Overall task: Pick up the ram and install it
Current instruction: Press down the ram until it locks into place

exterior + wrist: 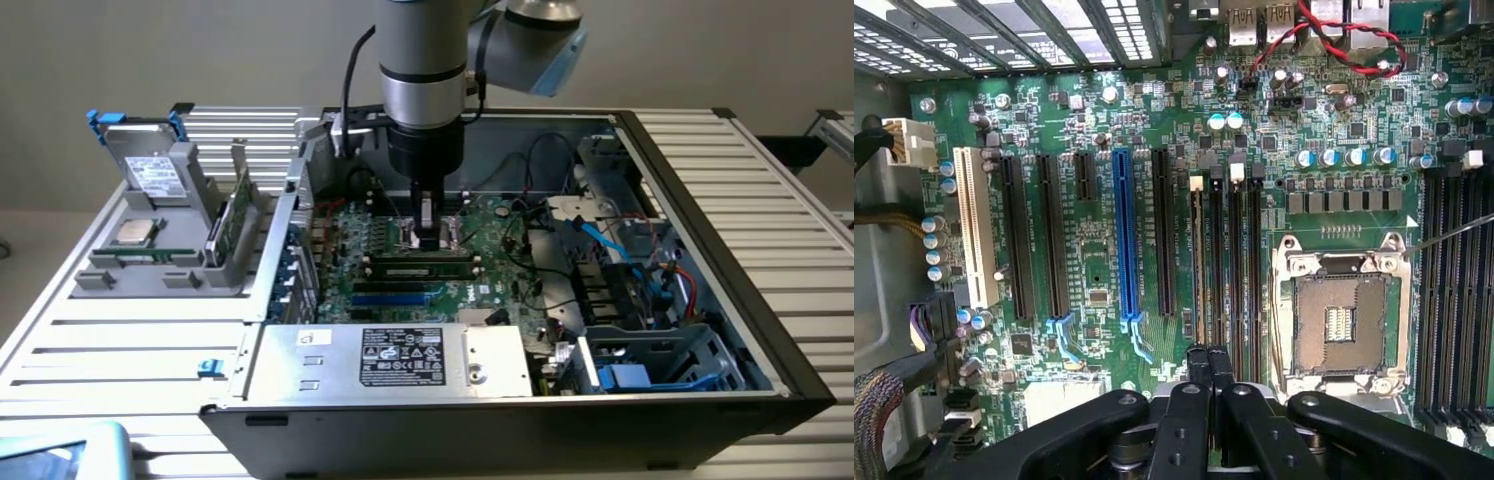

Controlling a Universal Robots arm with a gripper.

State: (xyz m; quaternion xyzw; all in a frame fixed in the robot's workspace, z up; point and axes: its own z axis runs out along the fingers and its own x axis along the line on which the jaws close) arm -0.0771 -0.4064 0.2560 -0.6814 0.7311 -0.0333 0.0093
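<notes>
Over board: gripper (1209, 372) closed, pressing ram (1198, 262) edge-on in slot.
Ram (424, 267): label visible.

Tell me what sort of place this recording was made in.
Most likely a lab bench set up for computer assembly. An open black desktop computer case lies on a ribbed white metal table, its green motherboard exposed, and a grey plastic parts rack beside it holds spare components.
</notes>
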